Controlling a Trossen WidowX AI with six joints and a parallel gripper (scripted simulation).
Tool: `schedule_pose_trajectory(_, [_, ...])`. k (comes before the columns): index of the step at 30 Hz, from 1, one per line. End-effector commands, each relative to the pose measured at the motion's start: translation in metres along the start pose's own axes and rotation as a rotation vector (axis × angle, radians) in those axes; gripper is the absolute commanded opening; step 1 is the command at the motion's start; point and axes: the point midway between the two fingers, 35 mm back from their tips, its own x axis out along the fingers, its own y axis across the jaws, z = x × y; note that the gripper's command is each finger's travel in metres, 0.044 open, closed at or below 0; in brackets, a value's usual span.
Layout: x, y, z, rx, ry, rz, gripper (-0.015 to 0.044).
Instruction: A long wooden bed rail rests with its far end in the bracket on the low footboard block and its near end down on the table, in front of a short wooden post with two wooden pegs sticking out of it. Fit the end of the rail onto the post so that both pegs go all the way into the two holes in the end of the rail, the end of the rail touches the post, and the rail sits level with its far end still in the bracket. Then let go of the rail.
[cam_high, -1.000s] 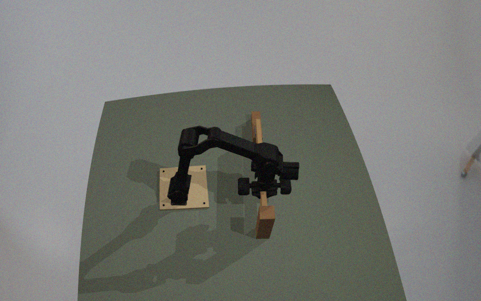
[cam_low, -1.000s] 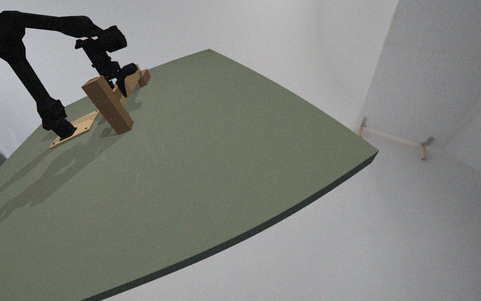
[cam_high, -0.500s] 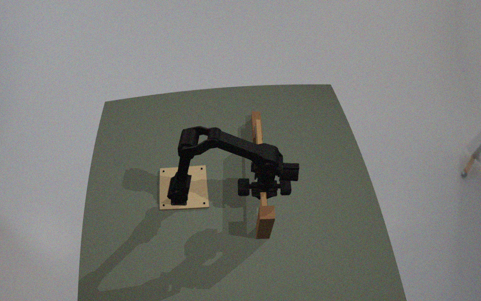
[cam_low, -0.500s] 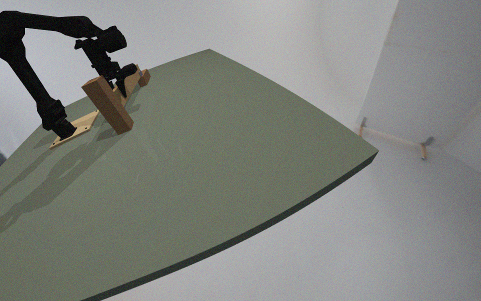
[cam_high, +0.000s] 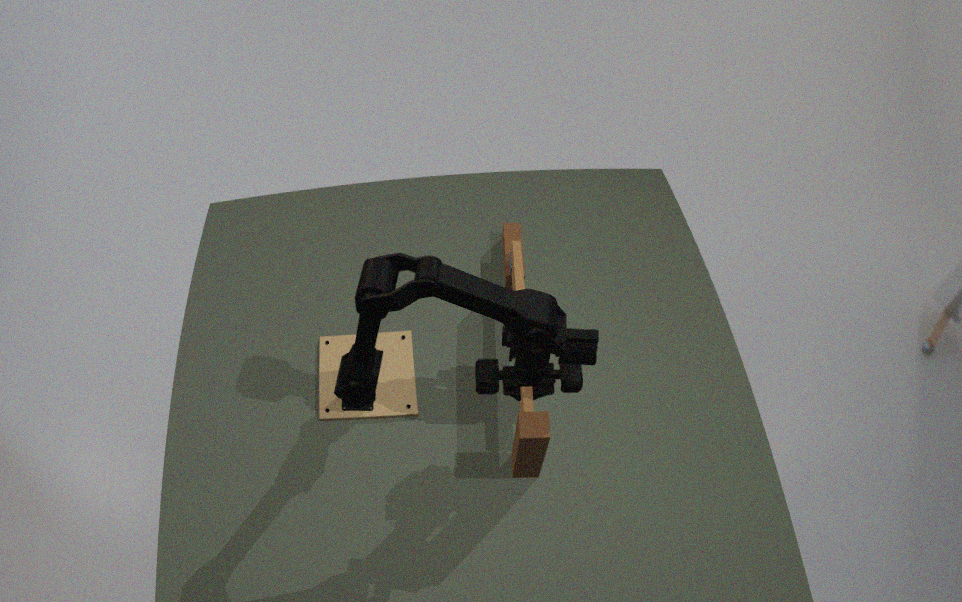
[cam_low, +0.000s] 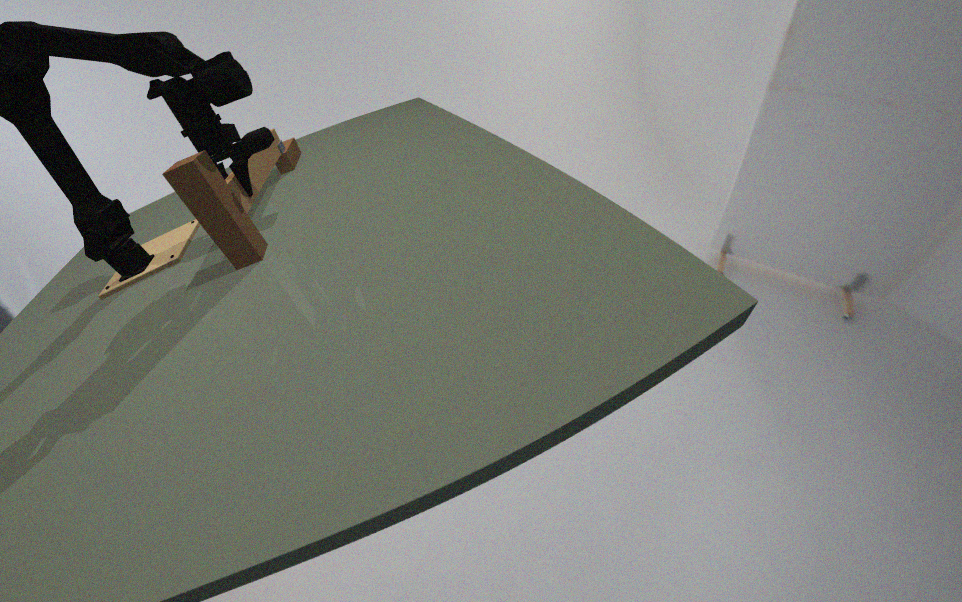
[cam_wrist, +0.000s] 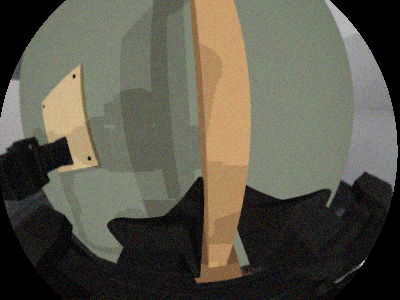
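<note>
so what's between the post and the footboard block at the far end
In the top view the rail spans that stretch from the post to the footboard block, with the gripper shut on it near the post.

The top view hangs high above my desk (cam_high: 638, 283), looking down on it from its near edge. The exterior view sits high off one corner, facing down across the surface at me. My wrist view looks close along the rail (cam_wrist: 220, 117); all three share it.
</note>
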Motion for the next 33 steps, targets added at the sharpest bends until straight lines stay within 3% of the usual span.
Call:
schedule_pose_trajectory(1, [-0.0016, -0.0010, -0.0026, -0.002, 0.003, -0.005, 0.0000])
schedule_pose_trajectory(20, [-0.0025, -0.0011, -0.0084, -0.002, 0.004, -0.005, 0.0000])
schedule_pose_trajectory(33, [-0.0004, -0.0001, -0.0061, 0.000, 0.001, 0.000, 0.0341])
